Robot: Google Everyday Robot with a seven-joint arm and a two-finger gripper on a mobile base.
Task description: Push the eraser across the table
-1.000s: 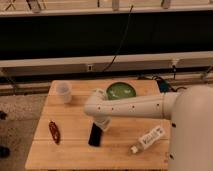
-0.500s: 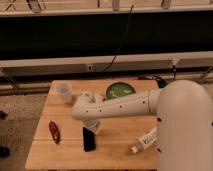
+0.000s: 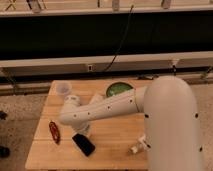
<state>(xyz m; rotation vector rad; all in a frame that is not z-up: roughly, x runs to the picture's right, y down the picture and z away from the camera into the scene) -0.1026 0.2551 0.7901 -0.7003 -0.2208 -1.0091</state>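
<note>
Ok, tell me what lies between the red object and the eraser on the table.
Camera view: only bare table planks separate the red object from the eraser. The tool sits just above the eraser, not in that gap.

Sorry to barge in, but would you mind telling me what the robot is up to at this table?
The robot's white arm reaches across the wooden table, with its hand down just behind the flat black eraser, near the front left edge. It appears to be pushing the eraser along. A clear cup, a green bowl, a red object and a small white tube sit around it.
</note>
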